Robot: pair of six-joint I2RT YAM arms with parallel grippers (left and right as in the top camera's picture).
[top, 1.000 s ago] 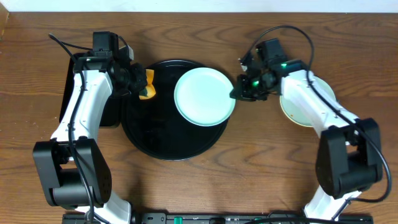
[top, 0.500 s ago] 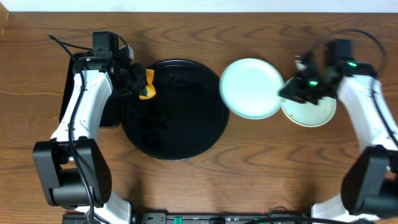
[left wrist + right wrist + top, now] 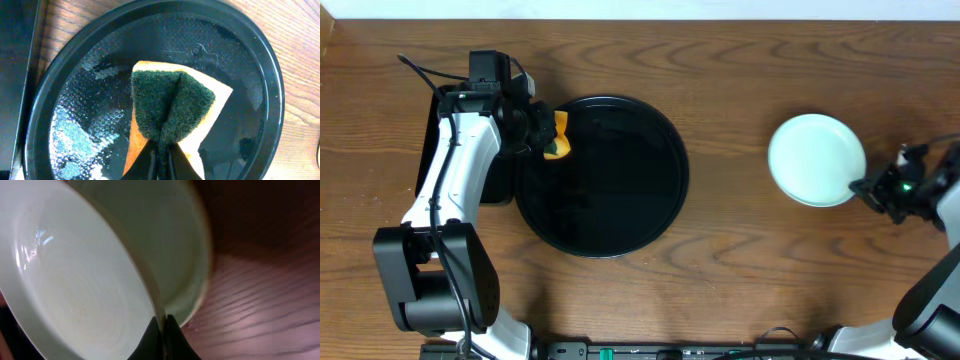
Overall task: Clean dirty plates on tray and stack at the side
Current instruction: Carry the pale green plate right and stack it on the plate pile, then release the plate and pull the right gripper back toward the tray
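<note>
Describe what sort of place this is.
Likely a robot lab bench staged for dishwashing, not a kitchen: wooden table, left gripper pinching a sponge over the black tray, right gripper holding a plate.

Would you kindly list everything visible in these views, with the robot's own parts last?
round tray: one, glossy black, centre-left, no plates on it
rectangular tray: one, black, left of the round tray, partly under the left arm
sponge: one, yellow with green scourer, over the round tray
mint plate: one, pale mint, far right
second plate: apparently one, colour unclear, under the mint plate
table: one, brown wood
left gripper: shut on sponge
right gripper: shut on mint plate's rim
</note>
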